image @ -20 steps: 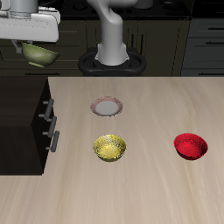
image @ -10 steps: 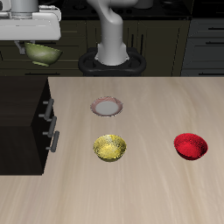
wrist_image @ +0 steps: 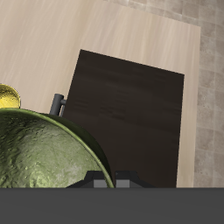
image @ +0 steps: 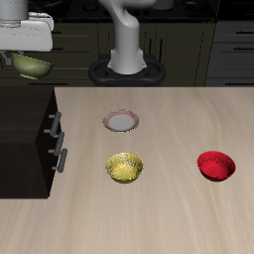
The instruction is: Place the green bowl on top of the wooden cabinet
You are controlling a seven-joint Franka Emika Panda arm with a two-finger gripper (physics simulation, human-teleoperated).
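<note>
Your gripper (image: 30,55) hangs in the air above the wooden cabinet (image: 25,124), carrying the green bowl (image: 32,66) just beneath its white body. The jaws are closed on the bowl's rim; the bowl is lifted clear, not touching the cabinet top. In the wrist view the green bowl (wrist_image: 44,153) fills the near field, its speckled skin plain, and the flat dark top of the wooden cabinet (wrist_image: 131,114) lies below and beyond it, with a silver bar handle (wrist_image: 59,105) showing at one edge.

On the light wood table (image: 169,129) you have three other items, all well apart from the gripper. A small plate (image: 120,121) sits beside the cabinet's drawer fronts. A yellow bowl (image: 125,167) stands nearer the table's front edge than the plate. A red bowl (image: 216,165) stands at the far side from the cabinet. The yellow bowl (wrist_image: 7,96) just shows in the wrist view.
</note>
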